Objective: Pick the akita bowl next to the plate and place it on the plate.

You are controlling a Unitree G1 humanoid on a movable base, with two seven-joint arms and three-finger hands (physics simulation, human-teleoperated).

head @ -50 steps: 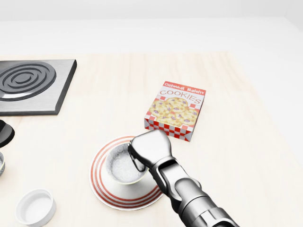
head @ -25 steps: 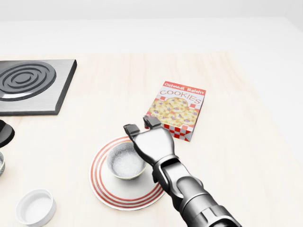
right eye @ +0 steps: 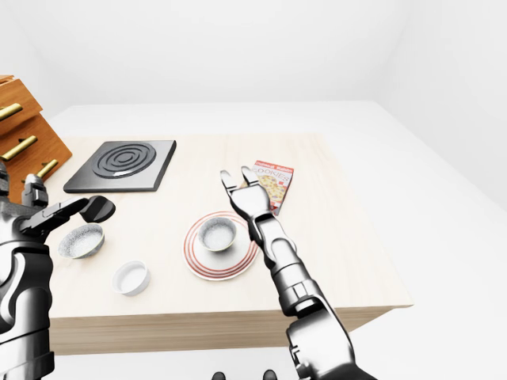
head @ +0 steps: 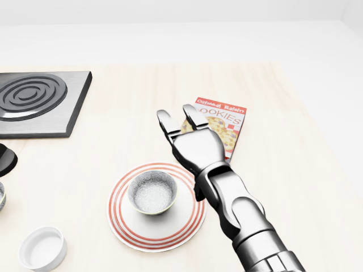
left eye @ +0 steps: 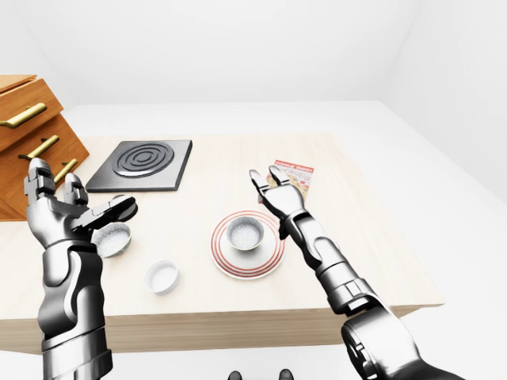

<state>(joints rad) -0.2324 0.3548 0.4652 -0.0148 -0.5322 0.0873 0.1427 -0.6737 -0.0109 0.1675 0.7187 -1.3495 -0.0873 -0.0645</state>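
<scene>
The akita bowl, grey and speckled inside, stands upright in the middle of the red-ringed white plate. My right hand is open with its fingers spread. It hovers above and to the right of the bowl, clear of it and partly covering the cookie box. In the left-eye view my left hand is raised at the far left, open and holding nothing.
An oatmeal raisin cookie box lies right of the plate. A black stove plate sits top left. A small white dish and a second grey bowl lie left of the plate. A wooden drawer cabinet stands far left.
My right hand let go of the bowl, opened, and lifted up and away toward the cookie box. The bowl stays on the plate.
</scene>
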